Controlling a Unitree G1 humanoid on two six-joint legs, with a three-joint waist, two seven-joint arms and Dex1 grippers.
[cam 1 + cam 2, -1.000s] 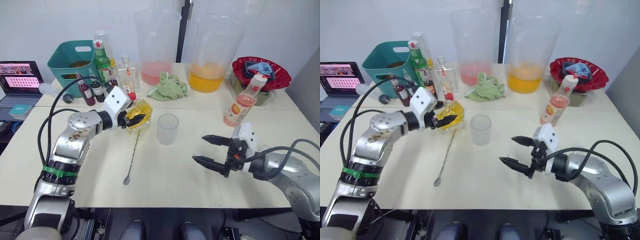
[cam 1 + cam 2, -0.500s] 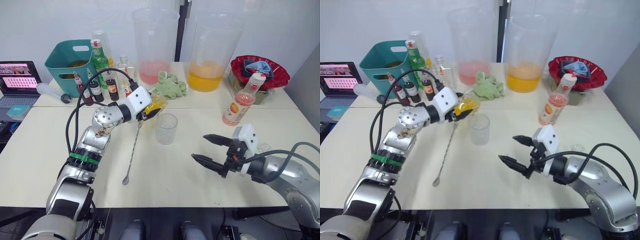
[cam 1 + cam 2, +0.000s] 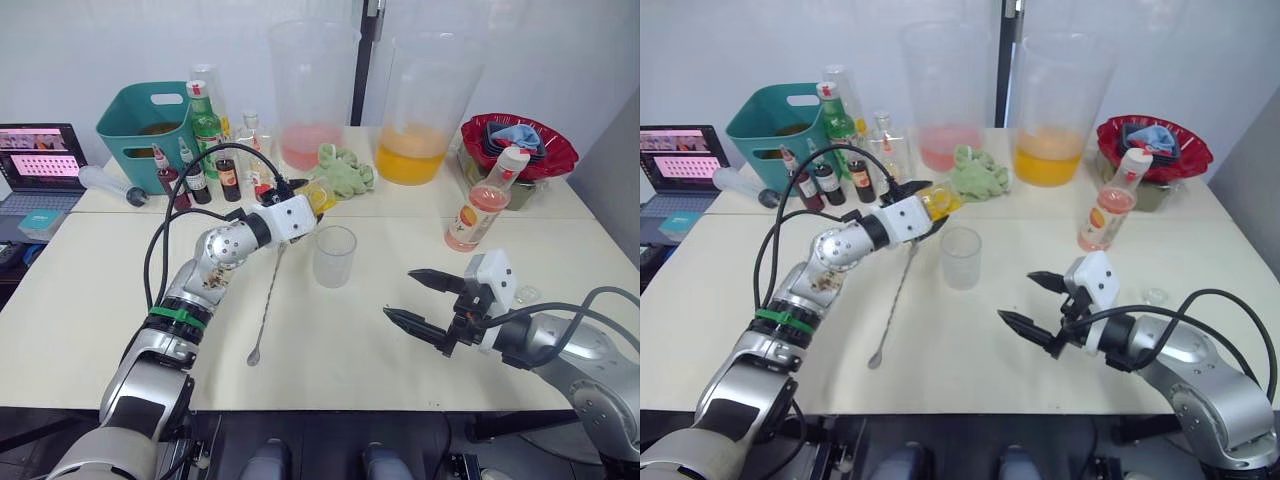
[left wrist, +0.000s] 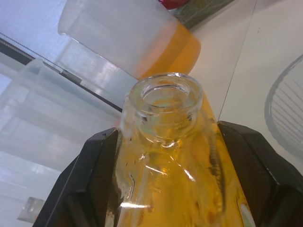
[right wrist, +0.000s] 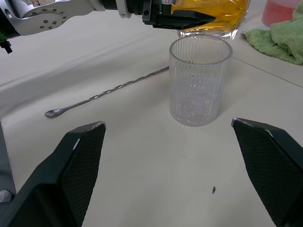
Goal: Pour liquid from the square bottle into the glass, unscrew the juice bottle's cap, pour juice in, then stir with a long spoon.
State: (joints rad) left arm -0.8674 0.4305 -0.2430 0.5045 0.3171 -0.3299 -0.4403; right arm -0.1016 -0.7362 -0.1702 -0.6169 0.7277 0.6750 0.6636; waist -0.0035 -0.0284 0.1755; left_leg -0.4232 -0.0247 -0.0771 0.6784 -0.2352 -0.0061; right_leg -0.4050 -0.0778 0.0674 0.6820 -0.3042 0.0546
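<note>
The right claw (image 3: 425, 300) is held released low over the table (image 3: 330, 370) near its front edge, its 2 fingers spread wide and nothing between them. Further in, the spoon (image 3: 266, 300) is laid flat on the table, its bowl toward the front and its handle running back toward the left claw. Just to its right the glass (image 3: 334, 256) is stood upright, with no visible liquid in it. The bottle (image 3: 316, 195) is grasped by the left claw (image 3: 305, 203), lifted off the table and tipped with its open neck toward the glass, just above and left of the rim; yellow liquid is seen inside it. To the right, well apart, the juice bottle (image 3: 487, 201) is stood upright with its cap (image 3: 518, 158) on. At the back, 2 pitchers (image 3: 420, 110) are set beside a green cloth (image 3: 340, 172).
</note>
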